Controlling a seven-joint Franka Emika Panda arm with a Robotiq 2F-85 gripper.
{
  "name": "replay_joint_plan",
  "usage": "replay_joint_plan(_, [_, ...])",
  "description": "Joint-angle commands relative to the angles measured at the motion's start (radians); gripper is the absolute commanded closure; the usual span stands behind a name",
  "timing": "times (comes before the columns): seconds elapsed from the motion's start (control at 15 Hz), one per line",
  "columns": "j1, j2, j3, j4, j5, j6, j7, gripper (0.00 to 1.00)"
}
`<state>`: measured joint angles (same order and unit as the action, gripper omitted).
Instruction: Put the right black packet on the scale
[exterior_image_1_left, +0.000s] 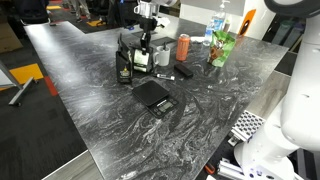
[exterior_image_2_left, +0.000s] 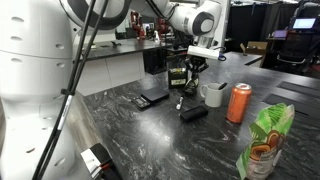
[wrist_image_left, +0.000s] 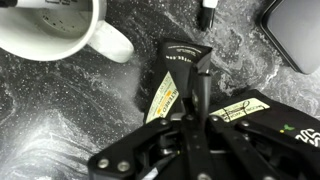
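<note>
Two dark pouches stand side by side on the marbled desk (exterior_image_1_left: 90, 115), with the gripper (exterior_image_1_left: 143, 44) hanging straight down over their tops. The right black packet (exterior_image_1_left: 141, 58) stands upright, its long axis vertical, and its white square label faces the side where the scale (exterior_image_1_left: 152, 93) lies. The scale is flat on the desk, near the packet but apart from it. The taller pouch (exterior_image_1_left: 124, 67), which has a small yellowish label, stands just beside the packet. In the wrist view one of the fingers (wrist_image_left: 201, 100) reaches down between the two pouches. The gripper is clenched on the packet. A white mug (wrist_image_left: 50, 30) and an orange can (exterior_image_1_left: 183, 45) stand nearby.
</note>
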<state>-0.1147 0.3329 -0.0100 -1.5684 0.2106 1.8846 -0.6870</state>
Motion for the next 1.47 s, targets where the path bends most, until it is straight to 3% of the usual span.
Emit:
replay_joint_plan(0.0, [0.001, -0.06, 0.011, -0.024, -0.013, -0.005, 0.043, 1.0])
replay_joint_plan(0.2, [0.013, -0.105, 0.011, -0.048, -0.023, 0.003, 0.099, 1.0])
replay_joint_plan(0.67, [0.066, -0.291, 0.007, -0.268, -0.093, 0.087, 0.375, 1.0])
replay_joint_plan(1.07, [0.134, -0.452, 0.035, -0.475, -0.108, 0.096, 0.56, 1.0])
replay_joint_plan(1.4, [0.176, -0.543, 0.078, -0.581, -0.129, 0.088, 0.681, 1.0])
